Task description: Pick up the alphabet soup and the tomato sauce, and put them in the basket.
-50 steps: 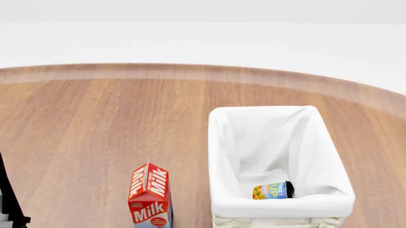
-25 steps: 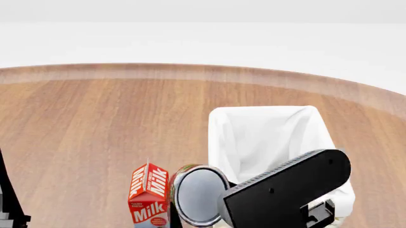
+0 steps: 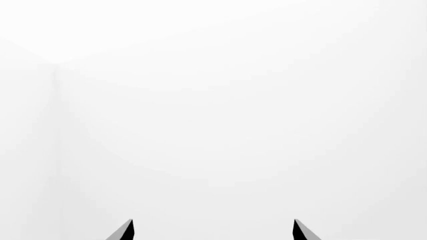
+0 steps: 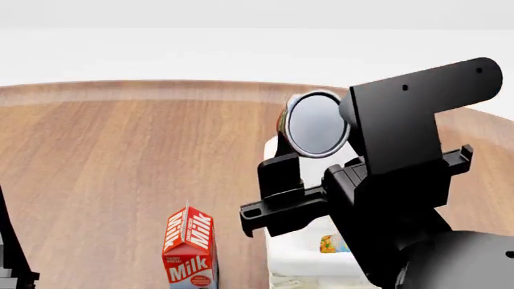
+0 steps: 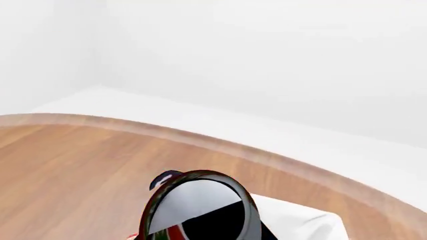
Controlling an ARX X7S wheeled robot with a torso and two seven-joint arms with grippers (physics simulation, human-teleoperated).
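The tomato sauce (image 4: 315, 122), a can with a red and green label and a silver end facing the camera, hangs in the air over the basket's near-left part, with my right gripper (image 4: 321, 144) shut on it. The right wrist view shows the tomato sauce (image 5: 197, 207) close up. The basket (image 4: 294, 256) with its white lining is mostly hidden behind the right arm. A sliver of the alphabet soup (image 4: 331, 244) shows lying inside the basket. My left gripper (image 3: 213, 231) is open, empty, and faces a white wall.
A red and white milk carton (image 4: 191, 248) stands on the round wooden table (image 4: 144, 150), just left of the basket. Part of the left arm (image 4: 11, 256) shows at the lower left edge. The basket lining (image 5: 303, 222) lies beyond the held can.
The right arm came into view from below holding the tomato sauce, then rose up and to the right, from beside the milk carton to above the basket.
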